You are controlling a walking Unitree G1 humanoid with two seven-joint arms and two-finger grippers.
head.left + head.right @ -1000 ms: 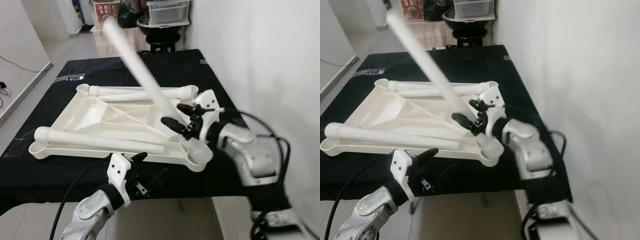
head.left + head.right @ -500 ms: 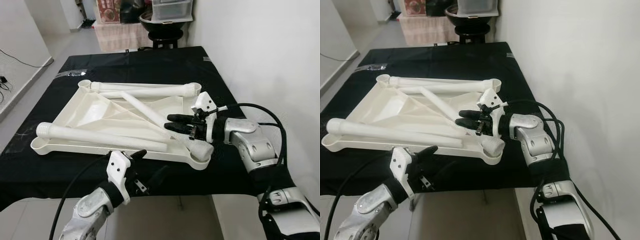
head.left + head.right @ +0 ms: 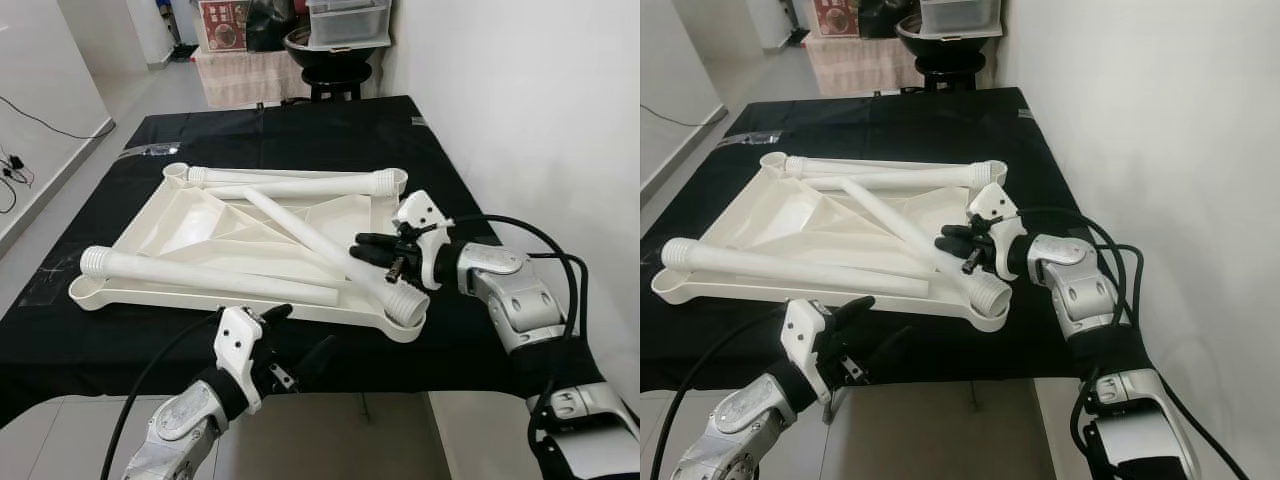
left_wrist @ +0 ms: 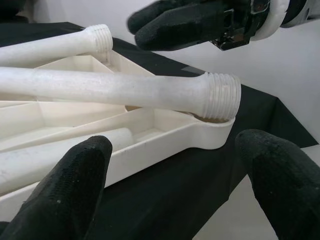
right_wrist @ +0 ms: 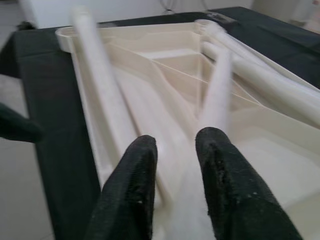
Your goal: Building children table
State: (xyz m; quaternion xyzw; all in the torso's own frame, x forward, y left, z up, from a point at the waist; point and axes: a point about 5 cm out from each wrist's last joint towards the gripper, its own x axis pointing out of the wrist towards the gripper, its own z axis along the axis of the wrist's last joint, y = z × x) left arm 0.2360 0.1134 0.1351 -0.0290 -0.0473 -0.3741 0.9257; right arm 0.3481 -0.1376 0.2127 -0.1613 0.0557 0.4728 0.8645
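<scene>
A white tabletop lies upside down on the black table. Several white legs rest on it. One leg lies diagonally, its threaded end at the near right corner socket. My right gripper hovers just above that leg, its fingers slightly apart and open, holding nothing. In the left wrist view the same leg lies under those fingers with a gap between. My left gripper hangs open above the table's front edge, its fingers spread wide toward the corner.
A long leg lies along the tabletop's near edge, and two more lie along its far edge. A white wall runs close on the right. A black stool and a plastic box stand beyond the table. Open floor lies to the left.
The leg that stood tilted up a second ago now lies flat and diagonal on the tabletop. My right gripper has let it go and pulled back slightly to the right.
</scene>
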